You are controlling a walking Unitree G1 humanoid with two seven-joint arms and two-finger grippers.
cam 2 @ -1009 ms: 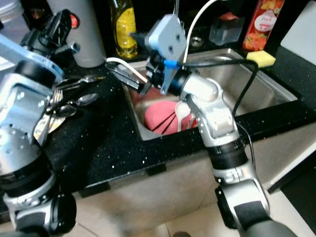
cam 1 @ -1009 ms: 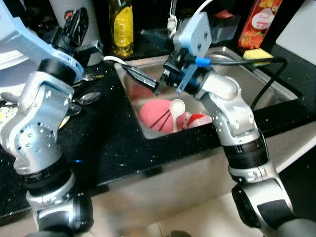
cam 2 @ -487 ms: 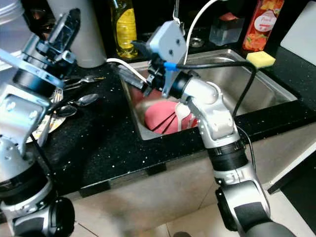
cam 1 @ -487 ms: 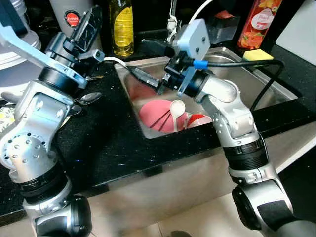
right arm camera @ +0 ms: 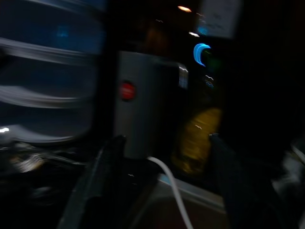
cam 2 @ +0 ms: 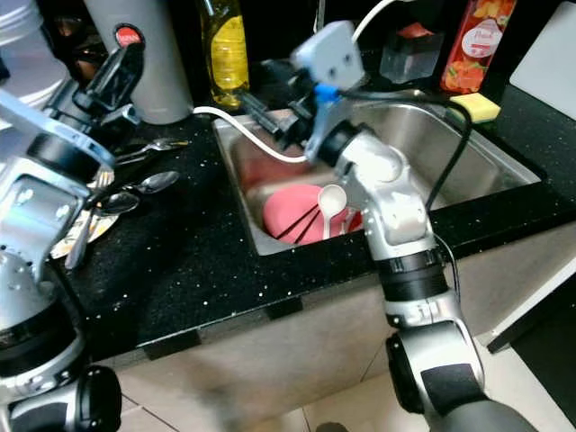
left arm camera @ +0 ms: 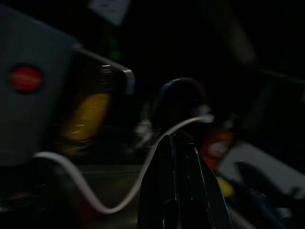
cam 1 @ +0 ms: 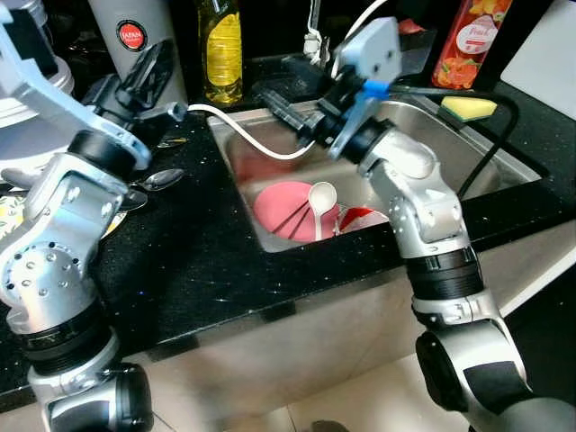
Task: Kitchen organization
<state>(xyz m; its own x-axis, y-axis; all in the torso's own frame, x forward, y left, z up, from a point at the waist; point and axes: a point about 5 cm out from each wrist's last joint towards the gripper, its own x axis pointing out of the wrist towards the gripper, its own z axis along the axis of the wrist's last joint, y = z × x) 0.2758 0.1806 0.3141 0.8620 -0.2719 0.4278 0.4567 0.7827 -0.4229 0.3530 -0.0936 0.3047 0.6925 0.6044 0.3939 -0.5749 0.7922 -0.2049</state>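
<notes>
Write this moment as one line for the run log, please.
right gripper: open, empty, above sink back edge | left gripper: shut, raised over counter | pink plate, white spoon: in sink

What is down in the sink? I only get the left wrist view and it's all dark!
Observer: A pink plate lies in the sink, with a white spoon resting on it.
Operator: Where's the other arm?
Observer: The right gripper is up over the sink's back edge, fingers apart, holding nothing.
Operator: What's next to my arm?
Observer: Metal spoons lie on the black counter well below the left gripper.
Operator: Is that yellow blob a bottle?
Observer: Yes, a bottle of yellow liquid stands behind the sink, next to a grey canister.
</notes>
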